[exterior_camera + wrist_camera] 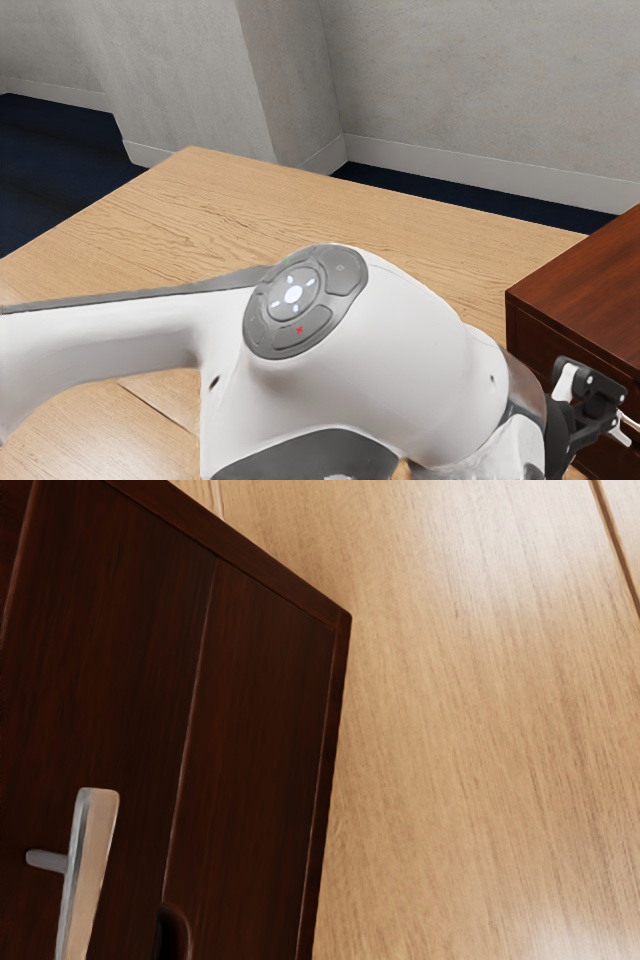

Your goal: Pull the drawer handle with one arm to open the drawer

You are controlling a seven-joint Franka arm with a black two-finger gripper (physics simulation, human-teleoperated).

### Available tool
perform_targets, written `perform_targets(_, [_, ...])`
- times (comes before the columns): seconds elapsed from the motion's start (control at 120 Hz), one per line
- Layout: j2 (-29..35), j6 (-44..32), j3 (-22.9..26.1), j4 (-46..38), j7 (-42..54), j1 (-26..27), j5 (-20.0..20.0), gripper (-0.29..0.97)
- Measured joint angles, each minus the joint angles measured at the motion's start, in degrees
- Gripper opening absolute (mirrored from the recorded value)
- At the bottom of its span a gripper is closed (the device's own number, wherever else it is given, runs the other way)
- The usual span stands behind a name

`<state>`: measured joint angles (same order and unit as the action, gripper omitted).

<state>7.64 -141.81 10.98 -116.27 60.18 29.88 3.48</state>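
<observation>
While beside cabinet edge (pixel 328 760), open tabletop (pixel 480 730).

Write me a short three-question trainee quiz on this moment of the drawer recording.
1. True or false: the handle is silver.
2. The cabinet sits at the exterior view's: A) left, B) right, C) middle.
3. Fill in: the table is made of ___.
Key: 1 true; 2 B; 3 wood.
</observation>
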Motion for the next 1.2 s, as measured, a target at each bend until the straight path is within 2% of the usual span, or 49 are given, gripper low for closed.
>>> perform_targets(0.575, [-7.94, -0.39, -1.48, 5.09, -0.78, -1.49, 0.27, 0.68])
perform_targets(0.692, [-8.63, -0.54, -1.29, 5.29, -0.88, -2.14, 0.45, 0.71])
perform_targets(0.767, [-8.86, -0.73, -1.49, 5.66, -0.92, -2.12, 0.78, 0.68])
perform_targets(1.2, [-11.16, -1.44, -2.37, 6.57, -1.12, -1.31, 2.95, 0.69])
